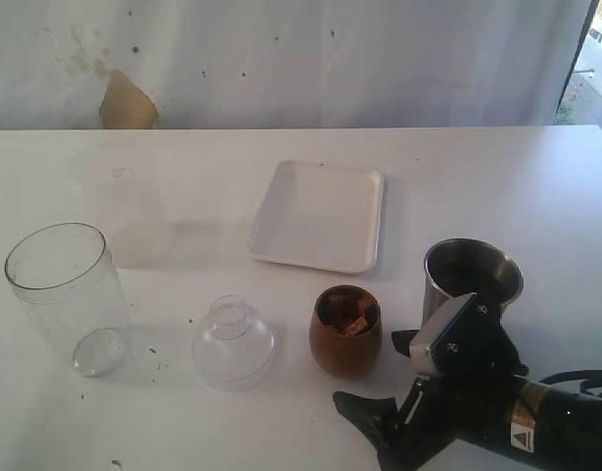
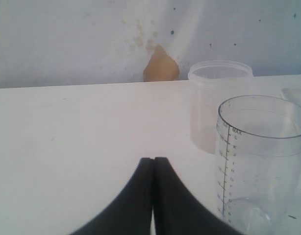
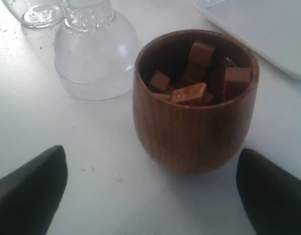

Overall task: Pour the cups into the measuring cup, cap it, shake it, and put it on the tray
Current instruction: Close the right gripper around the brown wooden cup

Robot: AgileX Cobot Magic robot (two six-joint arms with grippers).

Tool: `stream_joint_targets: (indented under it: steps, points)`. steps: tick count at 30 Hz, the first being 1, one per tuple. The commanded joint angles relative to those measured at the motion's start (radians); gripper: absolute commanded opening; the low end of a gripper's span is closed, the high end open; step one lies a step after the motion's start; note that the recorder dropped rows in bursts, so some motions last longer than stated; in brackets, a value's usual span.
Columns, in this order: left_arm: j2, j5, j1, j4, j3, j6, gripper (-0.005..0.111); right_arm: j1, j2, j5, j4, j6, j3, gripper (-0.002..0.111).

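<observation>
— Where's the wooden cup (image 3: 194,127)?
— Near the surface's middle, just ahead of the spread right gripper (image 3: 150,154). Likely light, rigid and smooth. With those loose brown chunks (image 3: 189,93) inside, clasp it mid-wall and keep it upright.

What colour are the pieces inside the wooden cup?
Reddish-brown pieces in the wooden cup; clearest in the right wrist view.

Brown wood-grained cup (image 3: 194,132) (reddish-brown cubes (image 3: 188,93) inside), grey steel tumbler (image 1: 472,278), white tray (image 1: 321,216)

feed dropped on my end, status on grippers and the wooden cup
Right gripper open, fingers flanking wooden cup, no contact. Left gripper shut, empty, by measuring cup. Clear dome lid close beside it.
</observation>
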Motion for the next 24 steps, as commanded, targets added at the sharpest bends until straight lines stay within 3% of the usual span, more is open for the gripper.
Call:
stream_joint_targets:
  steps: [1, 24]
  points:
    - [-0.005, -0.006, -0.001, -0.003, 0.0, -0.004, 0.0, 0.002, 0.004, -0.022, -0.006, -0.013, -0.021, 0.085]
    - [-0.005, -0.006, -0.001, -0.003, 0.0, -0.004, 0.0, 0.002, 0.162, -0.17, -0.048, -0.015, -0.068, 0.085]
